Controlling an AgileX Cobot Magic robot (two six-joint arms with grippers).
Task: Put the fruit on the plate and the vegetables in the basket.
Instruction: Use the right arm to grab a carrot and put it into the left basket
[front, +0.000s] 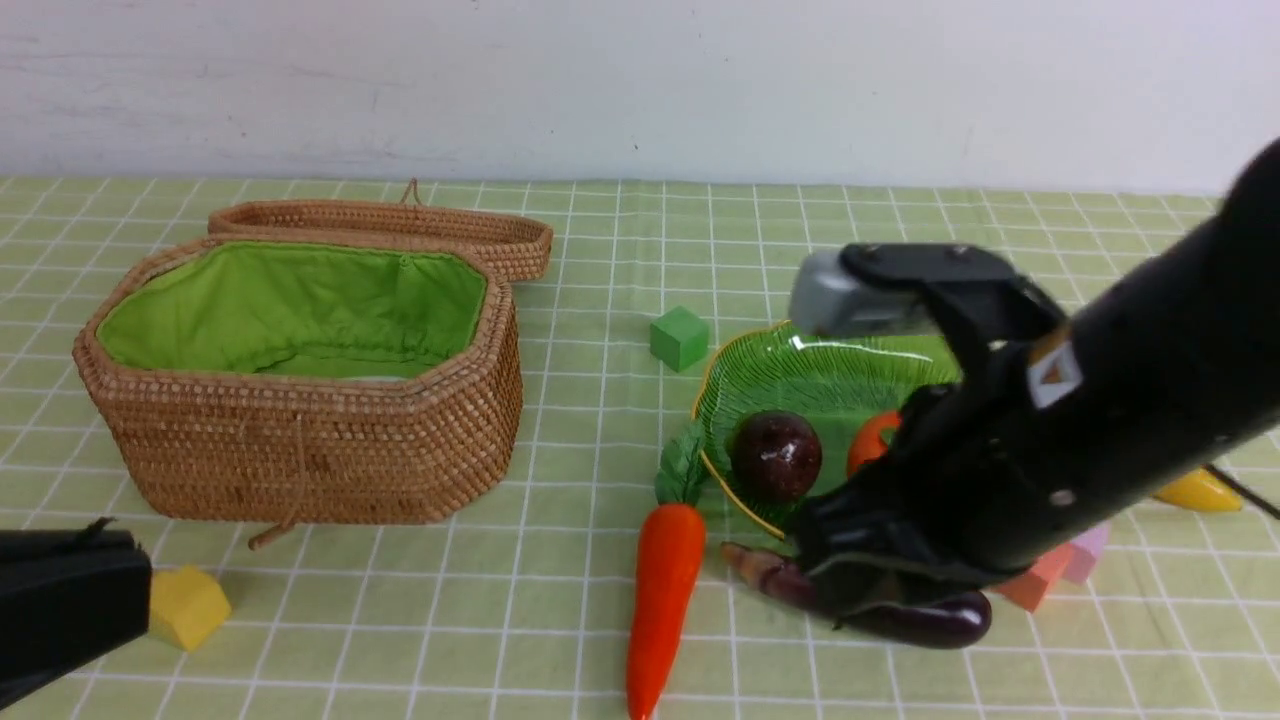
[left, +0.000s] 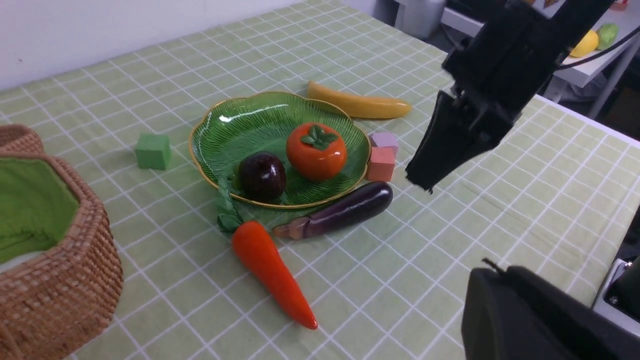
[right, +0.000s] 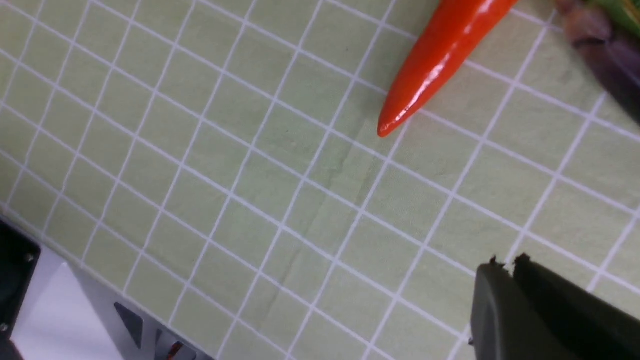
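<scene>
Eggplant (left: 345, 210) loose beside the plate (left: 235, 125); right claw (left: 424, 181) near it, tight together, empty, no contact.

In the front view, the persimmon (front: 868, 440) is being covered by the right arm (front: 1100, 430), all but a sliver just beyond the right gripper's (front: 845, 590) fingers. The eggplant's (front: 945, 622) middle is being hidden under those fingers. Well apart from them, the banana (front: 1195, 490) is being masked but for its tip. The carrot's (front: 665, 580) point is being cut off by the frame's edge.
</scene>
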